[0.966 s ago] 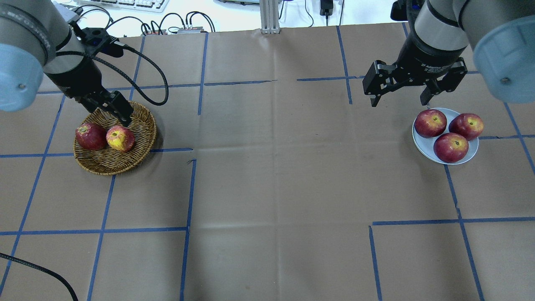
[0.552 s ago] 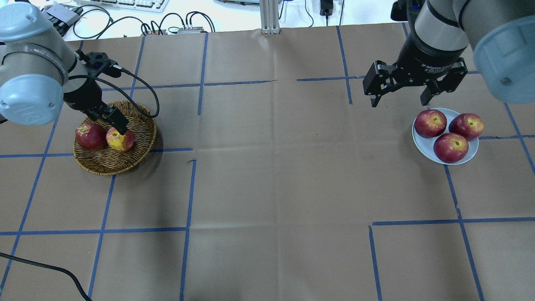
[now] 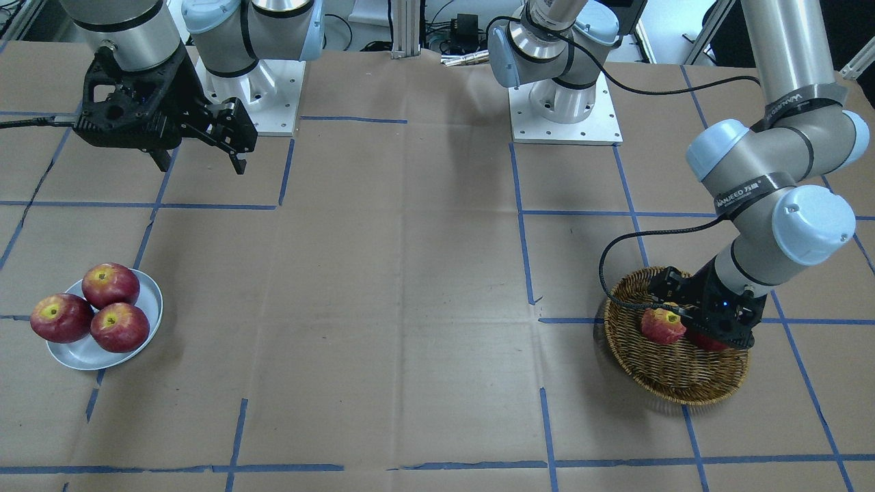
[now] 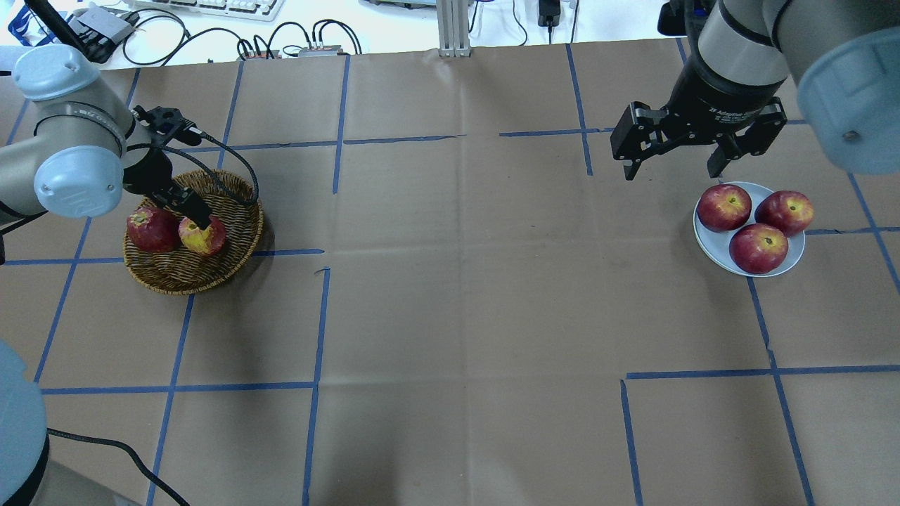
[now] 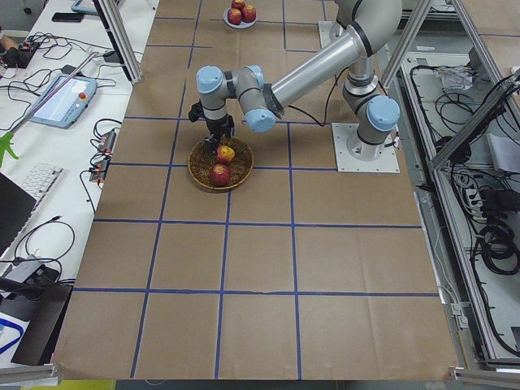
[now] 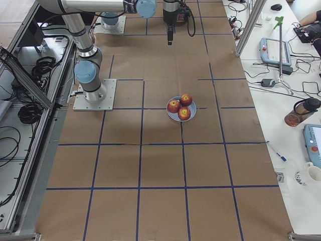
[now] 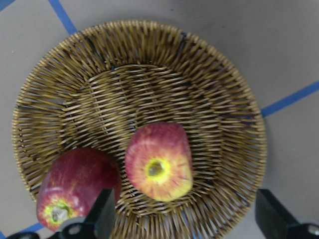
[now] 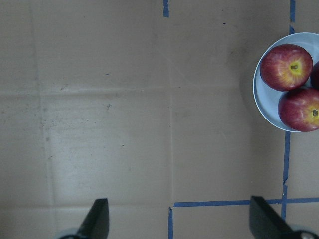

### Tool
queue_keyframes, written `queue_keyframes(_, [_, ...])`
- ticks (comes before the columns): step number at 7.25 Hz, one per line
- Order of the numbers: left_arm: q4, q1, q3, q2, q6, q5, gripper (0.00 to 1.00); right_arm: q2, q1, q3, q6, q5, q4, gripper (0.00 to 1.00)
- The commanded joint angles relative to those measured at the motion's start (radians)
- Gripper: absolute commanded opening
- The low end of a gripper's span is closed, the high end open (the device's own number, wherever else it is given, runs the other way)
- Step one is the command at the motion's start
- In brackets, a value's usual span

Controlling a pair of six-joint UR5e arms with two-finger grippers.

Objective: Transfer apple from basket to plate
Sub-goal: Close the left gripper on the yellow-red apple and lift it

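Note:
The lighter, streaky apple with a yellow patch lies in the wicker basket beside a darker red apple. My left gripper is open and low over the basket. One finger overlaps the streaky apple's top in the overhead view. In the left wrist view the apple sits just ahead of the spread fingertips. The pale plate at the right holds three dark red apples. My right gripper is open and empty, hovering above the table behind the plate.
Brown paper with blue tape lines covers the table. A black cable loops from my left wrist over the basket's far rim. Keyboards and cables lie beyond the far table edge. The plate's three apples leave little bare plate.
My left gripper has come down from the basket's far rim to the streaky apple, and the left elbow has swung into view. The right arm has not moved.

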Motion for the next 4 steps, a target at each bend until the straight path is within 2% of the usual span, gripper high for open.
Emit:
queue_keyframes(1, [0.027,0.002,-0.008,-0.035,0.001,-0.003,0.98,0.000,0.000,0.000,0.000,0.000,-0.001,1.00])
queue_keyframes(4, [0.027,0.000,-0.013,-0.071,0.000,-0.016,0.95,0.000,0.000,0.000,0.000,0.000,-0.001,1.00])
